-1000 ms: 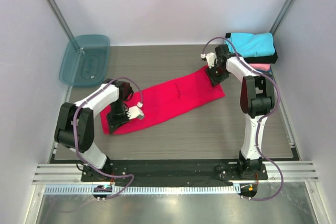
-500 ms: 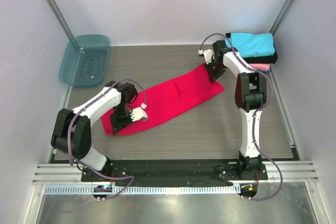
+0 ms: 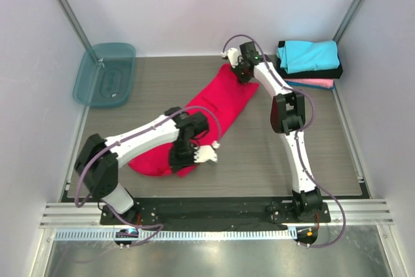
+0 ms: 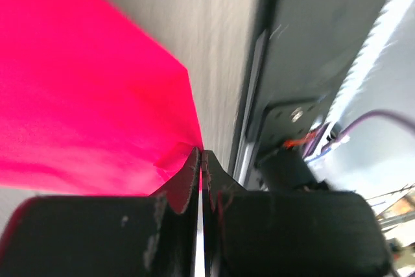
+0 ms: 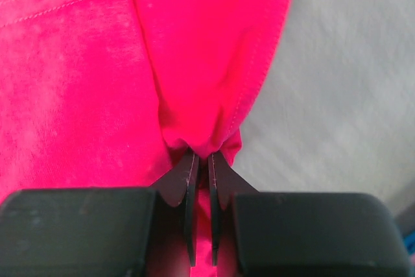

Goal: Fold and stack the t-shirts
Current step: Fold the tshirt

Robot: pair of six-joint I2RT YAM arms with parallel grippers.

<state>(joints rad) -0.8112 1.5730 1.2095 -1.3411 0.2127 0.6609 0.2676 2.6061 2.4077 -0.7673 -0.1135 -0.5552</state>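
Observation:
The large red t-shirt (image 3: 214,105) lies as a long folded strip, slanting from the near left up to the back middle of the table. My left gripper (image 3: 185,160) is shut on its near end; the left wrist view shows red cloth (image 4: 97,95) pinched between the jaws. My right gripper (image 3: 241,72) is shut on its far end, cloth (image 5: 194,63) bunched at the jaws. A cyan folded shirt (image 3: 310,54) tops a stack at the back right, over a black one (image 3: 324,72) and a pink one (image 3: 314,84).
A translucent teal plastic bin (image 3: 106,74) lies at the back left. The table's near edge with metal rail (image 3: 207,215) runs along the front. White walls close in the sides and back.
Both grippers have swung the red shirt: the left end moved right and nearer, the right end moved left and back. The strip now slants more steeply.

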